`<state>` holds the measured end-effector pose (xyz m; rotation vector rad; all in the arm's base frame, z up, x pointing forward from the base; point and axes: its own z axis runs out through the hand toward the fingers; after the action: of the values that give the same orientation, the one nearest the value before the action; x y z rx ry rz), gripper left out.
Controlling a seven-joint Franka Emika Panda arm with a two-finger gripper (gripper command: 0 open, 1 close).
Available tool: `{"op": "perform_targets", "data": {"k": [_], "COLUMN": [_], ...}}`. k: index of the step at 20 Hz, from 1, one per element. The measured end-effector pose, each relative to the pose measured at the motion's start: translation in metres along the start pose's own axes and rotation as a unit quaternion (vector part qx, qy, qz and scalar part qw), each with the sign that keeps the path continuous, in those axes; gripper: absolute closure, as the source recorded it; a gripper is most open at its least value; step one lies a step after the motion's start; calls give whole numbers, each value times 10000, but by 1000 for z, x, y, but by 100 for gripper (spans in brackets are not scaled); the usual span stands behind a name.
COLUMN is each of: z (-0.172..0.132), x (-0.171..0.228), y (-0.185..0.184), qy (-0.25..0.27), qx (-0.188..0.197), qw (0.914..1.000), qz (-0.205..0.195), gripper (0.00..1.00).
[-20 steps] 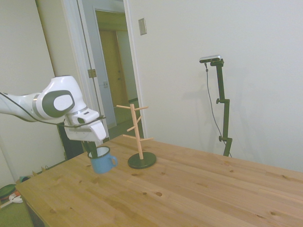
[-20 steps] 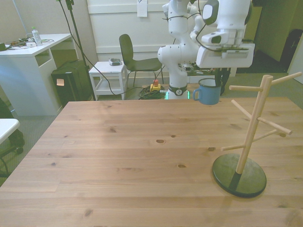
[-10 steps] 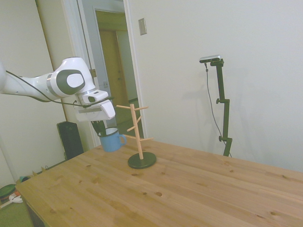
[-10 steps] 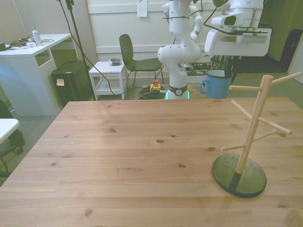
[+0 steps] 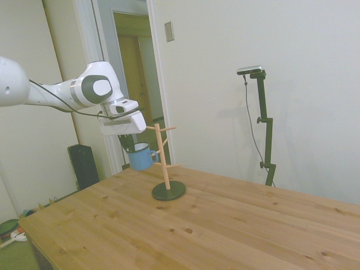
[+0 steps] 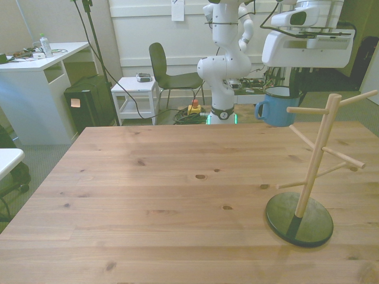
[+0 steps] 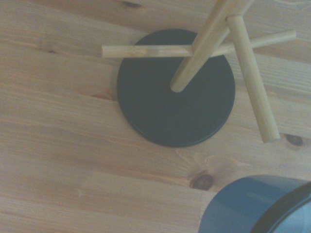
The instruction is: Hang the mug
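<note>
The light-blue mug hung in the air, upright, at centre left of the side view and upper right of the front view, clear of the surface. The end effector was clamped on its rim from above. The mug's handle faced the front view's left. The mug sat just beside an upper peg of the wooden mug tree, which stood on a dark round base.
</note>
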<state>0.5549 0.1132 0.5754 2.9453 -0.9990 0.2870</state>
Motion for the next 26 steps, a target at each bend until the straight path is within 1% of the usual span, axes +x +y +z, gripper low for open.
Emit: {"op": "perform_targets", "data": {"k": [6, 15, 26], "z": [9, 5, 10], "x": [4, 1, 15], "y": [-20, -35, -48], "qy": [-32, 9, 39], "qx": [-33, -2, 42], "qw": [9999, 9998, 9998], "qz": [-113, -222, -211], "gripper": [100, 100, 100]}}
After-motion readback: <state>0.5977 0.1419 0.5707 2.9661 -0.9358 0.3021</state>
